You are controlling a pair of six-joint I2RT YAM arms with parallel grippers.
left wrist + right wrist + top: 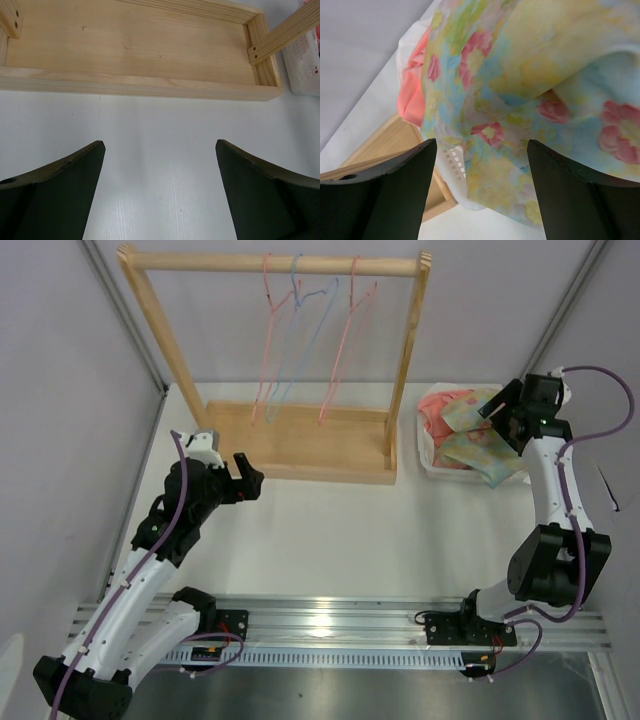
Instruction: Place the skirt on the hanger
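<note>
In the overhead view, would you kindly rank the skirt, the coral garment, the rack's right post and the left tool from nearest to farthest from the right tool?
1. Skirt, directly under the right tool.
2. Coral garment, just to its left.
3. Rack's right post, farther left.
4. Left tool, far left.

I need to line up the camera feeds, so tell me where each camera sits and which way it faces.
Top: above and behind, looking down at the table, rack, left arm, right arm.
Left wrist: on the left hand, facing the rack's base; two dark fingers show.
Right wrist: on the right hand, facing the skirt; its fingers show.
Shared: the rack's base appears in all three.
</note>
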